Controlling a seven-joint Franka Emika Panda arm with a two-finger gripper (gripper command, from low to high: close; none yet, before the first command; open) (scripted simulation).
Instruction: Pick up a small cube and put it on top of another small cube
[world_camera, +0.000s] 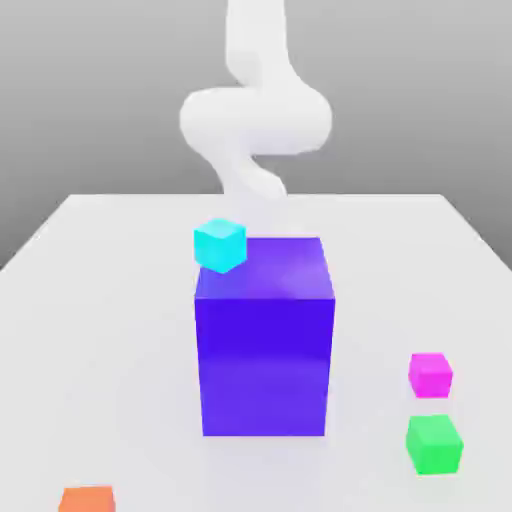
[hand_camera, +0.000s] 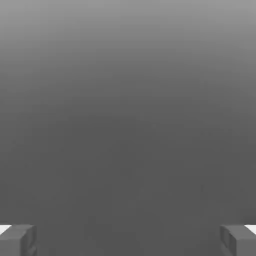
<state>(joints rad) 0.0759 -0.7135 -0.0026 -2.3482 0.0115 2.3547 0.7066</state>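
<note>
The white arm bends above the table, its jaws spread wide

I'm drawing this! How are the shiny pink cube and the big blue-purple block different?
The small bright pink cube is much smaller than the big blue-purple block. The cube is pink, while the block is deep blue-purple. The block looks taller than wide; the cube looks about even. Both have flat sides and stand on the white table.

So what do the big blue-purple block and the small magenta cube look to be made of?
Big blue-purple block: perhaps smooth plastic, semi-gloss; its faces are evenly coloured, with a soft pale sheen on top.
Small magenta cube: possibly plastic too, plain and ungrained, though flat colour alone can't rule out painted wood.
</note>
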